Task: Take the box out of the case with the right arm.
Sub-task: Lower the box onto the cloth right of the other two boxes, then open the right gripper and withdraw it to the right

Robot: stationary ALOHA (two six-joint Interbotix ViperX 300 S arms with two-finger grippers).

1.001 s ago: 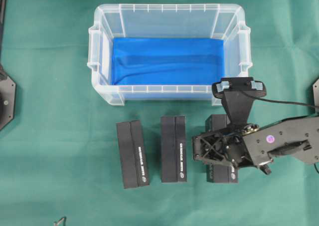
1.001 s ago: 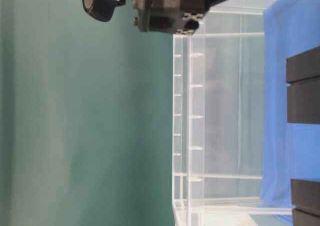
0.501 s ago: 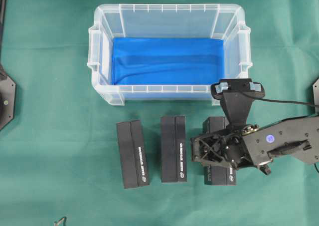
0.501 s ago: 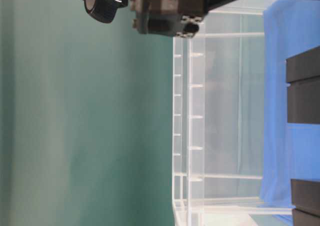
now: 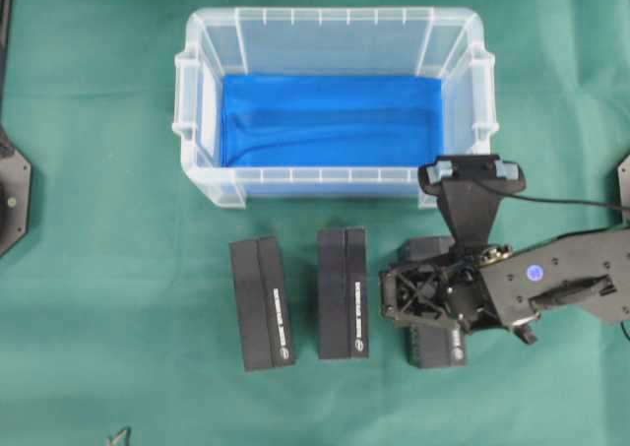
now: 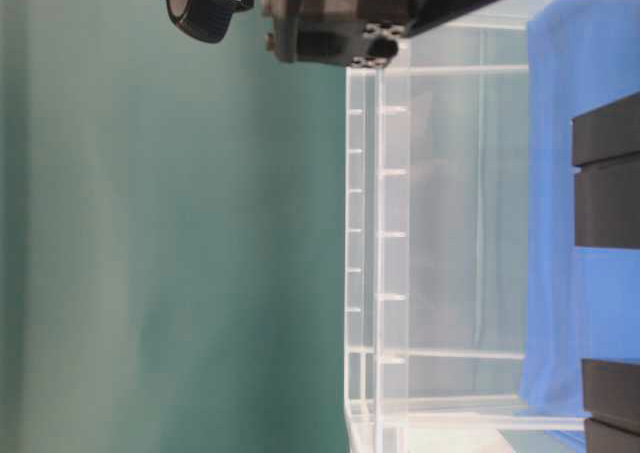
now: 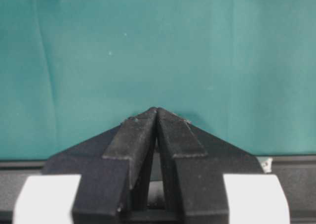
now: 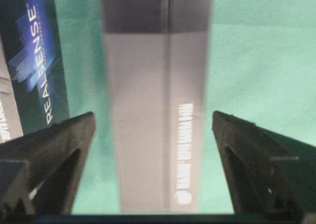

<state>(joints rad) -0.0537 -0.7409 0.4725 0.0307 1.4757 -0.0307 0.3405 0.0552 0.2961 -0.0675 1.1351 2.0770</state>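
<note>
The right gripper (image 5: 418, 296) hangs directly over the third box (image 8: 155, 105), jaws spread wide with clear gaps on both sides, gripping nothing. That box lies flat on the green cloth (image 5: 98, 298), outside the case (image 5: 335, 23) (two more boxes (image 5: 262, 303) alongside). Left gripper (image 7: 157, 116) pinched together, empty.
</note>
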